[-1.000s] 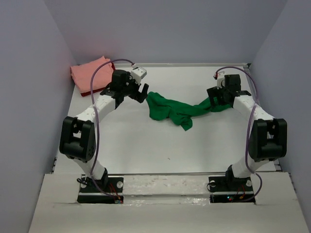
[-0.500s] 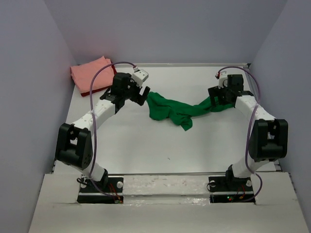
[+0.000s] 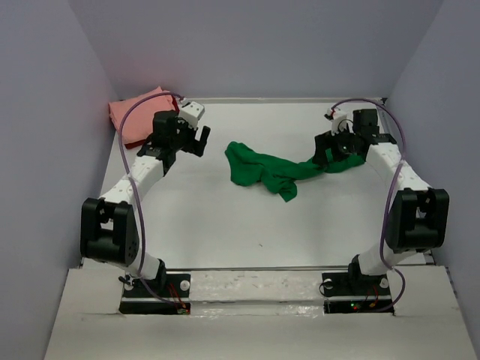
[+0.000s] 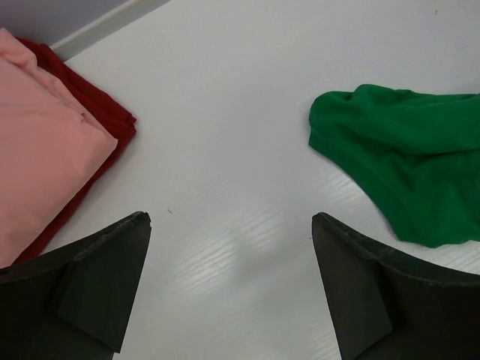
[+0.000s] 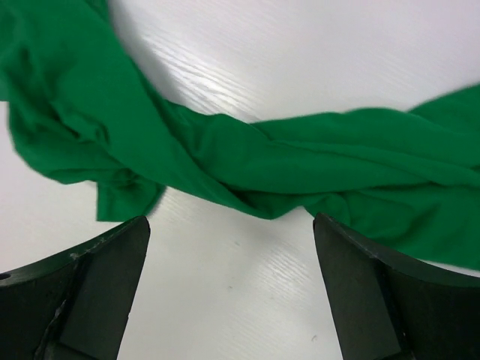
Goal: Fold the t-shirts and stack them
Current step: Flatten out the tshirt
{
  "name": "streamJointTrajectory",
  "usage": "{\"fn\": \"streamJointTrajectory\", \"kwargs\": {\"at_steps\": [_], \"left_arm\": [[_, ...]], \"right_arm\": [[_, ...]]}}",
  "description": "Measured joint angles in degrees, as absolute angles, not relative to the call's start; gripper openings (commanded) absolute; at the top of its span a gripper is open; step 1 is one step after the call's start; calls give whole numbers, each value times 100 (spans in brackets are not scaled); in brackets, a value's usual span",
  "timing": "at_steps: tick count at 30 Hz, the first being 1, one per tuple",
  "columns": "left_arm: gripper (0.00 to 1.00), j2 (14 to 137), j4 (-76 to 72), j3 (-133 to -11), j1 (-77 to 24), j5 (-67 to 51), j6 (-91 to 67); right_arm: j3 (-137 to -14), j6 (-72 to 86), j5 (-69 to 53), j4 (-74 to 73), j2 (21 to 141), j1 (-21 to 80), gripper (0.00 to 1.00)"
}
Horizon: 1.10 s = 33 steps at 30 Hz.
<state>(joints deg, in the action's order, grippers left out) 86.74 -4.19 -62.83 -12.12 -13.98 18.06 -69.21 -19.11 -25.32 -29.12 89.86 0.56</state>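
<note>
Tee (image 3: pixel 260 169), bright green, lies twisted ropelike (unfolded); left hand (image 4: pixel 231 219), right hand (image 5: pixel 231 220) gape empty.

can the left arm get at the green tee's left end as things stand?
Probably yes. The left gripper hangs open above bare table, and the green t-shirt lies to its right with nothing between them.

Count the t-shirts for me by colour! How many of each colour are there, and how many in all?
green t-shirt: 1
pink t-shirt: 1
dark red t-shirt: 1
Total: 3
</note>
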Motion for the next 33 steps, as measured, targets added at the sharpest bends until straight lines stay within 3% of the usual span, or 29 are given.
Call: {"fn": "streamJointTrajectory", "kwargs": {"at_steps": [8, 23, 33], "left_arm": [[99, 8274, -484, -5863, -980, -1413, 1809], [99, 9017, -489, -6381, -989, -1496, 1400], [99, 9021, -495, -6381, -1039, -1498, 1402]], "right_arm": [[-7850, -2421, -3164, -3647, 9780, 797, 95], [-8862, -2359, -2034, -3083, 11126, 1660, 95], [-9848, -2534, -2137, -3295, 11686, 2869, 95]]}}
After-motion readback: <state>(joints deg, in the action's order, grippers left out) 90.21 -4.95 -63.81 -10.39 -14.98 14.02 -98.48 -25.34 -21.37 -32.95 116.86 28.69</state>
